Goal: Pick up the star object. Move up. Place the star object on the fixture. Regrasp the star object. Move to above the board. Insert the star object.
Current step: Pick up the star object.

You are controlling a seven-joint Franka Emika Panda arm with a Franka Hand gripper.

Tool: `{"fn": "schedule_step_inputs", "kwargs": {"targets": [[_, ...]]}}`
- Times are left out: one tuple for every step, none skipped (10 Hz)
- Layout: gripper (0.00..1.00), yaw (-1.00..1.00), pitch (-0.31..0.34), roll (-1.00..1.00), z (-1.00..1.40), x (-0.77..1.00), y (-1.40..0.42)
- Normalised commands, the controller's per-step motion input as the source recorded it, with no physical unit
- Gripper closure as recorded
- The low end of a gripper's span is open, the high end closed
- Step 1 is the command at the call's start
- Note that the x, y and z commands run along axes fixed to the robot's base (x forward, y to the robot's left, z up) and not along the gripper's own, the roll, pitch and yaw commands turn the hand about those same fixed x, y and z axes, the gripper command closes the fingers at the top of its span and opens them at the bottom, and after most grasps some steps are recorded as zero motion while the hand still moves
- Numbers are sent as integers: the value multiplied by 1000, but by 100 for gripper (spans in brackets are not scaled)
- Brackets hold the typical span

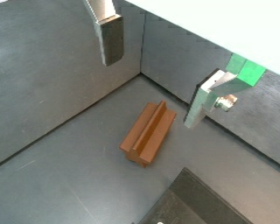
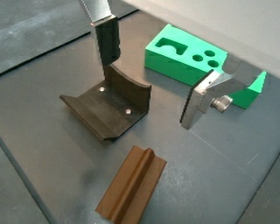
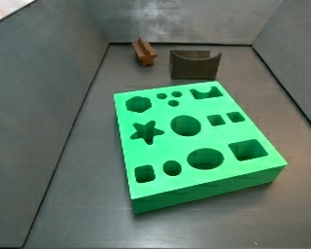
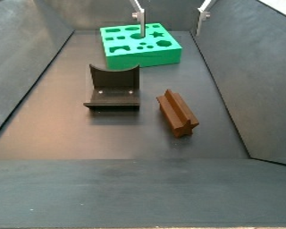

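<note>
The brown, wood-coloured star object [image 4: 177,112] lies flat on the dark grey floor [image 4: 110,134] at the near right of the walled enclosure in a side view, a long ridged bar seen side-on, its star profile showing only at the end; in both wrist views it appears as an elongated piece with a groove running along its upper face [image 2: 133,185] [image 1: 149,132], untouched and apart from everything else. Just to its left, a little farther back, stands the fixture [image 4: 112,89], a dark L-shaped bracket on a base plate with a dipped top edge and small pale fastenings on its surfaces [image 2: 111,102]; the two are near but not touching. Beyond them, at the far end near the back wall, sits the board [image 4: 142,45], a thick bright green slab whose top carries a star-shaped hole, a hexagon, circles and squares, shown most clearly in a side view [image 3: 193,141]. The gripper [image 2: 154,79] hangs above the floor with its two silver fingers [image 1: 111,39] well apart and nothing between them, poised over the ground between the piece and the bracket; only the fingertips [image 4: 139,15] show at the top edge of a side view. Grey walls [image 3: 67,68] close in the floor on every side.
</note>
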Motion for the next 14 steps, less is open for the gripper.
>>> {"fn": "schedule_step_inputs", "kwargs": {"targets": [[0, 91, -34, 70, -511, -23, 0], [0, 334, -176, 144, -849, -254, 0], [0, 454, -157, 129, -863, -109, 69], [0, 474, -141, 150, -863, -89, 103], [0, 454, -113, 160, -900, -74, 126], [0, 437, -80, 151, -934, -3, 131], [0, 371, -51, 100, -983, 0, 91], [0, 291, -40, 50, -1000, 3, 43], [0, 260, -51, 44, -1000, 0, 3], [0, 254, -66, 54, -1000, 0, 0], [0, 266, -76, 46, -1000, 0, 0], [0, 283, -90, 30, -1000, 0, 43], [0, 309, -99, 14, -1000, 0, 94], [0, 311, -100, 0, -1000, 0, 126]]}}
